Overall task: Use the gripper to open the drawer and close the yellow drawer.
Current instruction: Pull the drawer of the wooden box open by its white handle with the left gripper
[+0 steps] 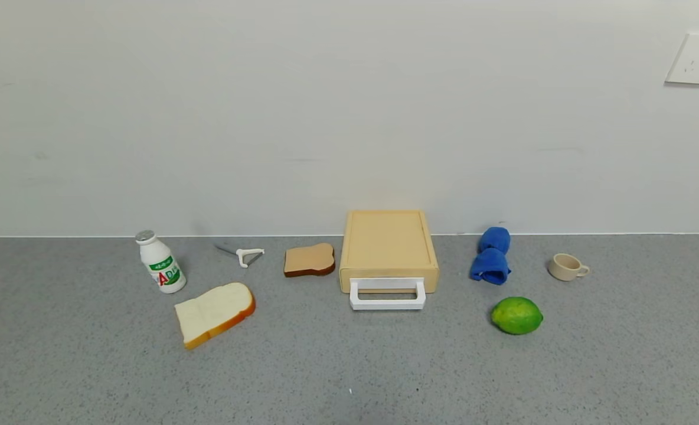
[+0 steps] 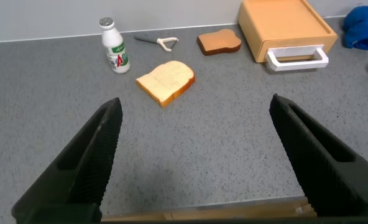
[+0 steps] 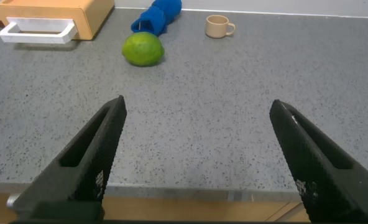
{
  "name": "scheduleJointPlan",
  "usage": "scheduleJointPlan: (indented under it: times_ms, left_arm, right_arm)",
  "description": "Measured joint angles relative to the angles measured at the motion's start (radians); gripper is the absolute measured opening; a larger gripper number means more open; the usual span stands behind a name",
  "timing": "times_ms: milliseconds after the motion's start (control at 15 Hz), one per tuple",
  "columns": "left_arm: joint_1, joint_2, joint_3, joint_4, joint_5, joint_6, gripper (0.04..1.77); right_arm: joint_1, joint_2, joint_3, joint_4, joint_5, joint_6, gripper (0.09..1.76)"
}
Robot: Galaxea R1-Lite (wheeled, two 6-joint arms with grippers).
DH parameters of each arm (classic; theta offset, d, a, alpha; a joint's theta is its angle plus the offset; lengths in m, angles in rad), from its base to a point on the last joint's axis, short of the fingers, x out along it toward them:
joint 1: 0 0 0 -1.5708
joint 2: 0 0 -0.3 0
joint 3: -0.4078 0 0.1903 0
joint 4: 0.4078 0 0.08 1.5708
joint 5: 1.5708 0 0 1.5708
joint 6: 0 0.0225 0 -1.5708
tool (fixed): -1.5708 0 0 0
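Sitting against the pale wall at the back of the speckled grey countertop (image 1: pixel 349 366), the flat pale yellow plastic drawer box (image 1: pixel 388 243) appears shut, its white rectangular loop handle (image 1: pixel 387 294) projecting toward you. Judge the box light and rigid, with smooth sides that may slide on the counter — the handle is your only sound hold, taken across its front bar, pulling straight outward. Expect the whole box to travel with the tray if the pull is abrupt. Your left gripper (image 2: pixel 196 155) and right gripper (image 3: pixel 196 155) both hover high near the counter's front edge, well apart from the drawer, fingers spread wide and holding nothing. Neighbours to note: a brown toast slice (image 1: pixel 309 260) just left of the box, a white bread slice (image 1: pixel 214 313) nearer, a white drink bottle (image 1: pixel 160 262), a white peeler (image 1: pixel 244 255), a rolled blue cloth (image 1: pixel 492 257), a green lime (image 1: pixel 516 315) and a beige cup (image 1: pixel 567 267) to the right. A white wall socket (image 1: pixel 695 59) sits high right.
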Motion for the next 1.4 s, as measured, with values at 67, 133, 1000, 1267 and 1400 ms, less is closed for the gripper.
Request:
scheduleJointPlan:
  times_ms: [67, 133, 1000, 1267, 1400]
  left_arm:
    - [0.000, 0.000, 0.000, 0.000, 0.000, 0.000, 1.71]
    - [0.000, 0.000, 0.000, 0.000, 0.000, 0.000, 1.71]
    - [-0.094, 0.415, -0.394, 0.202, -0.003, 0.060, 1.71]
    - [-0.188, 0.697, -0.619, 0.231, -0.054, 0.077, 1.72]
    - [-0.228, 0.842, -0.720, 0.232, -0.089, 0.078, 1.72]
  right_arm:
    - [0.000, 0.000, 0.000, 0.000, 0.000, 0.000, 1.70]
    - [0.000, 0.000, 0.000, 0.000, 0.000, 0.000, 1.70]
    - [0.000, 0.000, 0.000, 0.000, 0.000, 0.000, 1.70]
    - [0.000, 0.000, 0.000, 0.000, 0.000, 0.000, 1.70]
    - [0.000, 0.000, 0.000, 0.000, 0.000, 0.000, 1.70]
